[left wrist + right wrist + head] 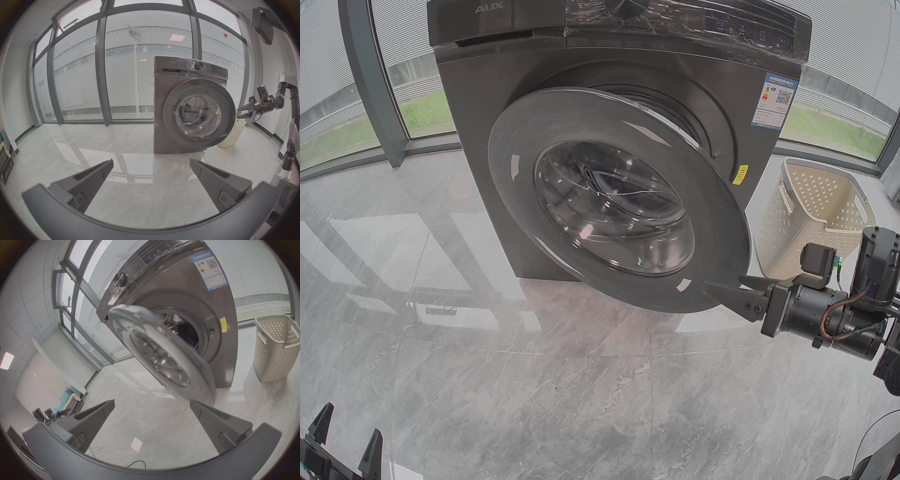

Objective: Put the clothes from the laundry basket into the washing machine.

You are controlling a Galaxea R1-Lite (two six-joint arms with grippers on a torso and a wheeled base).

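The washing machine [600,81] stands on the pale stone floor [550,387] with its round door [612,206] swung partway out, the drum mouth showing behind the door's free edge. Something dark lies inside the drum [187,333], though I cannot tell what it is. The cream laundry basket [822,206] sits upright on the floor just beside the machine, on the robot's right of it, its perforated inner walls in plain sight. The right hand [725,284] hovers at the lower rim of the door, fingers spread wide and holding nothing (whether a tip touches the rim, I cannot tell). The left hand [347,434] hangs low, well out in front of the machine, likewise wide open and gripping nothing.
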